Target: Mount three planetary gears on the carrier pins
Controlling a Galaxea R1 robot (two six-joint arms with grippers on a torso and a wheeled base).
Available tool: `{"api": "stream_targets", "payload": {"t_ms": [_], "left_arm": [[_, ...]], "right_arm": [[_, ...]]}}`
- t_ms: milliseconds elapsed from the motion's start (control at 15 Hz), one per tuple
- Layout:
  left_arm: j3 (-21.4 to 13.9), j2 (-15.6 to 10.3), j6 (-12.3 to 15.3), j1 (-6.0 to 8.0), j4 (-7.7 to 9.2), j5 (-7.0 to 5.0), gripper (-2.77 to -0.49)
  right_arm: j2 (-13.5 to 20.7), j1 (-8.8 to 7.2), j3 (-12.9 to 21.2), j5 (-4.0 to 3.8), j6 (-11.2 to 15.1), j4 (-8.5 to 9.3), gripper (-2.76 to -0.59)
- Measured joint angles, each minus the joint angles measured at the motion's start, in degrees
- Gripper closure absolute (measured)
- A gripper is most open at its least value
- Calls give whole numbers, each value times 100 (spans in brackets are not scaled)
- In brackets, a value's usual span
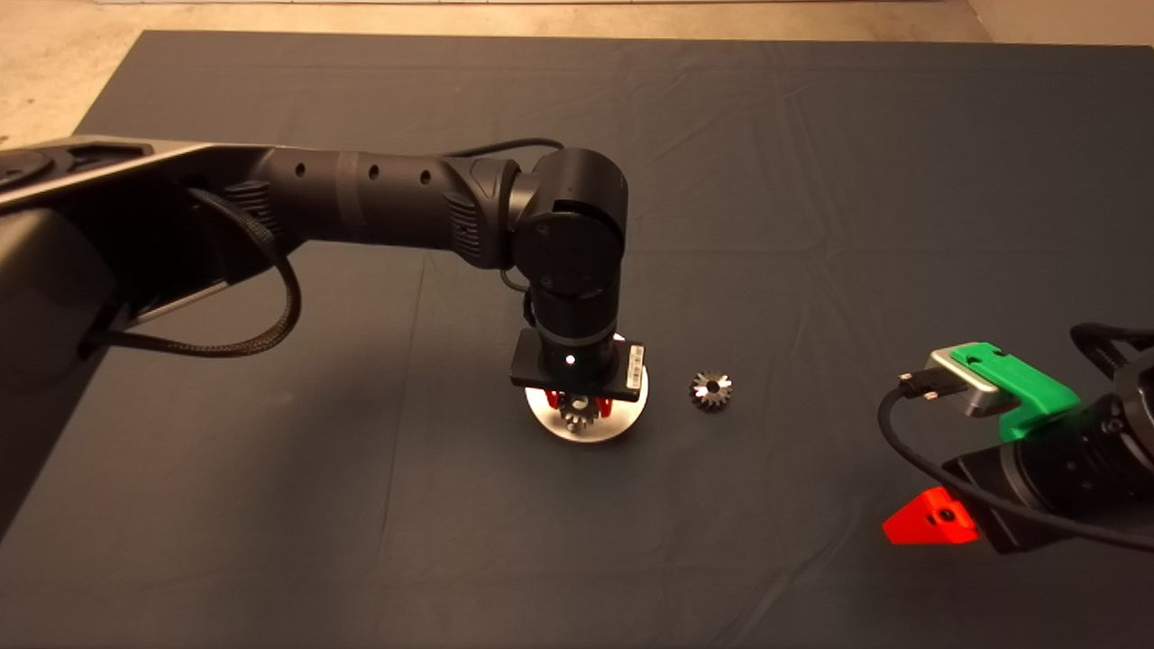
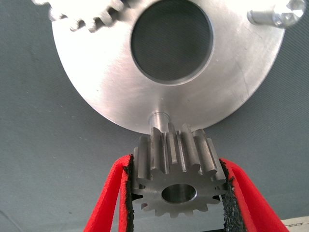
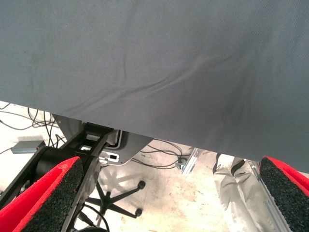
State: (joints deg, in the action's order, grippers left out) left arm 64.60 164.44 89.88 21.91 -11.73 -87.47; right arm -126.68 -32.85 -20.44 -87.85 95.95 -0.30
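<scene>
The left claw [image 2: 179, 193] pinches a gear [image 2: 177, 176] over the white disc [image 1: 590, 431], just short of the peg [image 2: 158, 117] at the disc's six o'clock. It should centre the hole above it, then lower straight. A spare gear [image 1: 711, 390] lies at three o'clock. The right claw [image 3: 164, 203] waits, spread and empty.

Dim, warm overhead view; brighter, cooler close-ups.

The flat white round metal disc [image 1: 586, 425] glares under the black left arm [image 1: 379, 203], which casts soft shadow just beside it; the disc's far rim is cut off in the left wrist view.
</scene>
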Motion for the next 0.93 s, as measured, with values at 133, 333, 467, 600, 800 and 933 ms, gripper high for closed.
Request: {"api": "stream_targets", "payload": {"t_ms": [133,333,467,600,800,933], "left_arm": [[-80,0,63,-5,1,-1,-89],[-138,-24,94,-81,1,-1,-89],[-149,-29,96,-127,1,-4,-89],[-149,-29,96,-211,1,-1,-89],[-149,-35,92,-302,-1,1,-89],[-146,-60,63,-304,-4,-1,-89]], "right_arm": [[0,0,0,0,0,-1,-273],[1,0,0,-3,0,0,-273],[2,15,0,0,0,0,-273],[0,17,-2,-1,0,-1,-273],[0,15,-2,0,0,-1,-273],[0,17,-2,0,0,0,-273]]}}
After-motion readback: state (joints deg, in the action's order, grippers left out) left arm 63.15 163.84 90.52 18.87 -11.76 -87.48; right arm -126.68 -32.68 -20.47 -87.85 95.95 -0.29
